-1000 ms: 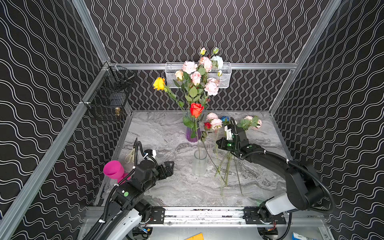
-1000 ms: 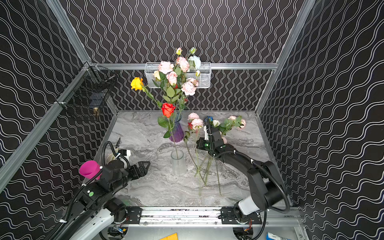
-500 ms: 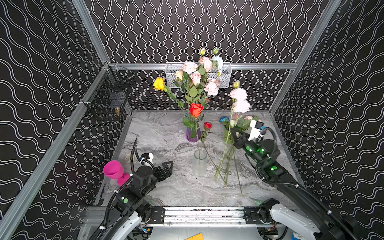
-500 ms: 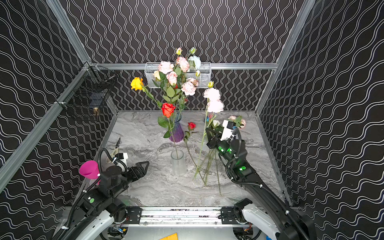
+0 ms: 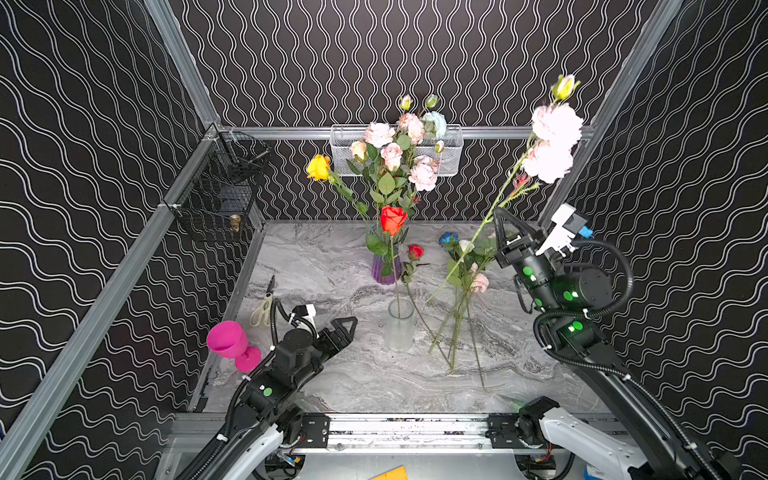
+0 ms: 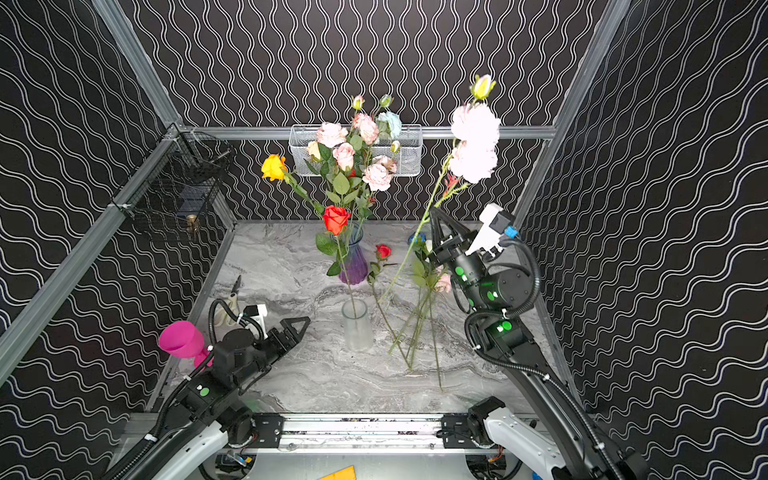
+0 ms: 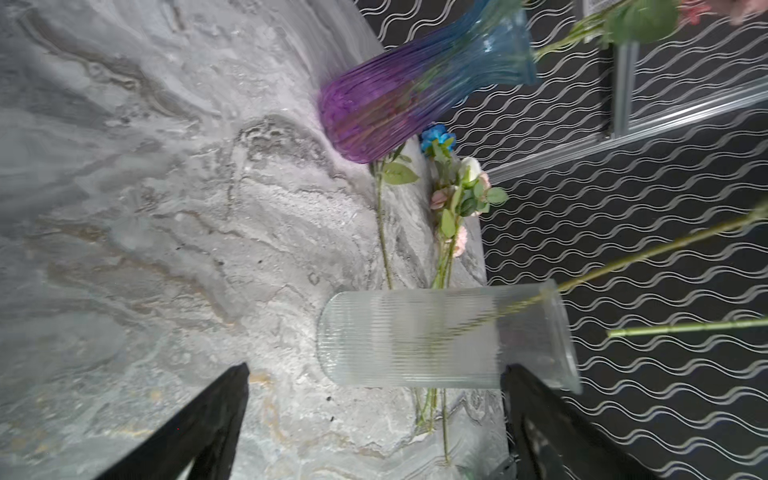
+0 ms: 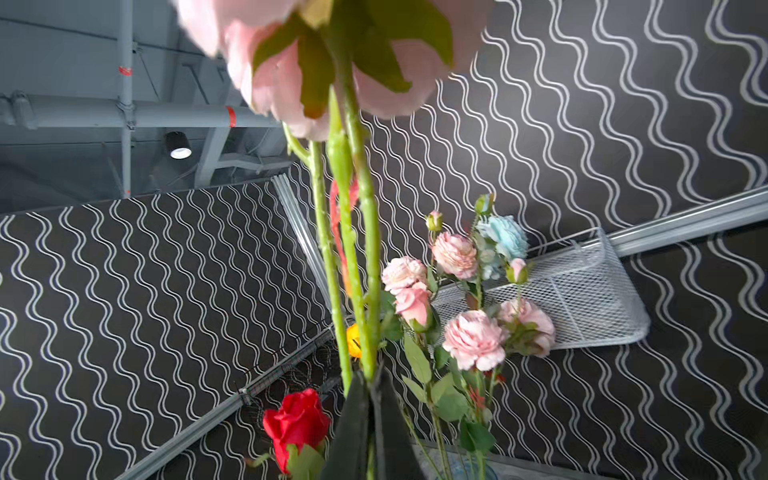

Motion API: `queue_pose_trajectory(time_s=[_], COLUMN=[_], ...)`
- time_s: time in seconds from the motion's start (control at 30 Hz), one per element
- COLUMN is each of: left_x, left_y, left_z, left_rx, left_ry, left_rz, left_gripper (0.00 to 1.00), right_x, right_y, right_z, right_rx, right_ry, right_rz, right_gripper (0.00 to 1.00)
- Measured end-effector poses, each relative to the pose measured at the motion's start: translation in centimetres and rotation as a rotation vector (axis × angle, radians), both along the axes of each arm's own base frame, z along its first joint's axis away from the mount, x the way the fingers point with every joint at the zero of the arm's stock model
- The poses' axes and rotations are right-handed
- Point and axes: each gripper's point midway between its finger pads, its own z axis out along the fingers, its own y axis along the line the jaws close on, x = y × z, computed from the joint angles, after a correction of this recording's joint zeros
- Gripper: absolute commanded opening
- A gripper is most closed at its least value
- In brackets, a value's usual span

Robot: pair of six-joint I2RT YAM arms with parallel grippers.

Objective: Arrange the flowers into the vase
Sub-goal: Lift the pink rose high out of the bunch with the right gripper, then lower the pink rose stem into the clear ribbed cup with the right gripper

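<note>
Tabletop (image 5: pixel 332 257): grey marble, loose flowers (image 5: pixel 461 266) lying. Walls (image 5: pixel 415 50): black, white wavy lines. My right claw (image 5: pixel 498 214): clamped on pink flower stem (image 5: pixel 509 183); my left claw (image 5: pixel 347 328): apart.

walls (image 5: pixel 415 50): black, white waves | goblet (image 5: pixel 226 338): magenta | vase (image 7: pixel 395 99): purple (blue rim) | flower (image 5: pixel 555 124): pale pink

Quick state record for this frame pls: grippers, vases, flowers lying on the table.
left gripper: open, empty, left of the clear vase
right gripper: shut on the stem of a pale pink spray, held high over the table
clear vase: upright, one red rose in it
purple vase: upright, holds a bunch of pink, yellow and pale blue heads
loose flowers: several lying on the table right of the clear vase
other: pink goblet and scissors at the table's left edge
</note>
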Motion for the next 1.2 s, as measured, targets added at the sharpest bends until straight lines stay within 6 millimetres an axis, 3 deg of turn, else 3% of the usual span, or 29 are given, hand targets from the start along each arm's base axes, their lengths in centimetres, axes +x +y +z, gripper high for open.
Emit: queue_pose_trajectory(time_s=[0.17, 0.33, 0.43, 0.6, 0.83, 0.97, 1.2], left_x=[-0.4, -0.9, -1.1, -1.1, -0.9, -0.6, -0.3], left_y=[0.3, 0.7, 0.9, 1.0, 0.6, 0.3, -0.3], left_z=[1.2, 1.6, 1.5, 0.6, -0.6, -1.0, -1.5], left_rx=[-0.022, -0.022, -0.017, -0.002, 0.017, 0.023, 0.018], left_ry=[-0.038, -0.043, -0.040, -0.020, 0.018, 0.035, 0.038], left_rz=[0.001, 0.008, 0.013, 0.013, 0.002, -0.007, -0.023], left_gripper=[0.98, 0.98, 0.99, 0.98, 0.98, 0.98, 0.98], right_x=[1.7, 1.9, 1.4, 1.7, 1.6, 1.3, 0.3], right_y=[3.1, 6.9, 8.9, 11.2, 13.1, 13.5, 13.1], right_z=[-0.1, -2.7, -5.8, -12.6, -17.6, -18.6, -18.4], right_rx=[0.004, -0.036, -0.083, -0.164, -0.231, -0.249, -0.258], right_ry=[0.029, 0.086, 0.117, 0.230, 0.312, 0.333, 0.334], right_rz=[0.089, 0.173, 0.205, 0.230, 0.280, 0.310, 0.327], right_gripper=[0.00, 0.00, 0.00, 0.00, 0.13, 0.20, 0.40])
